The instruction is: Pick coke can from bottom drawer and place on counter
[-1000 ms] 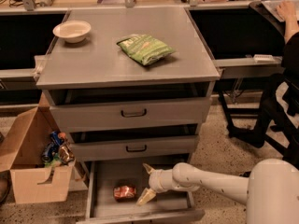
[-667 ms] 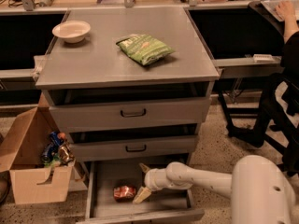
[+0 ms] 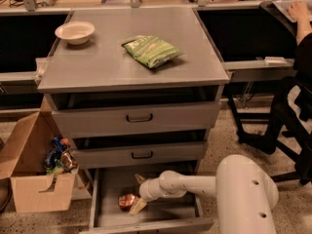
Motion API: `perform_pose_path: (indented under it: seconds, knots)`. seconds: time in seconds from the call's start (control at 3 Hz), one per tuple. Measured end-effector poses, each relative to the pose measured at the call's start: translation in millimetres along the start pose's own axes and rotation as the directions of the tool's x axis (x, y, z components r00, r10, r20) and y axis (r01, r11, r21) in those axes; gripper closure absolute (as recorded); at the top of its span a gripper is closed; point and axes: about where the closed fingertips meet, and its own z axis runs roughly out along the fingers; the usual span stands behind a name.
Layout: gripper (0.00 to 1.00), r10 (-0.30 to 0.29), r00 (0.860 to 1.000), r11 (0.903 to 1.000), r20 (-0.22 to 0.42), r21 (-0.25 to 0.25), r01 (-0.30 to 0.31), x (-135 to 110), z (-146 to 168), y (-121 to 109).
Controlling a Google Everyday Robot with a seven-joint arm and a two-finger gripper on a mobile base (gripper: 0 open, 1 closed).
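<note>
The coke can [image 3: 126, 201] lies on its side on the floor of the open bottom drawer [image 3: 168, 214], toward its left half. My gripper [image 3: 138, 193] reaches down into the drawer just right of the can, open, with one pale finger [image 3: 140, 179] above and behind the can and the other beside its right end. The can is not gripped. The counter [image 3: 107, 67] is the grey top of the cabinet, above the two shut drawers.
A green snack bag [image 3: 152, 50] and a white bowl [image 3: 74, 31] sit on the counter. An open cardboard box [image 3: 29, 189] with clutter stands on the floor left of the cabinet. A seated person and a black chair [image 3: 292, 116] are at the right.
My arm has moved left inside the bottom drawer, bringing the open gripper closer to the coke can. The can has not moved.
</note>
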Motion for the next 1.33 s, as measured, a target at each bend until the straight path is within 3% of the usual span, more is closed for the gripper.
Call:
perform_pose_path:
  seconds: [1.33]
  knots:
    - [0.0,-0.04,0.993,0.999,-0.111,-0.026,0.038,45,53,-7]
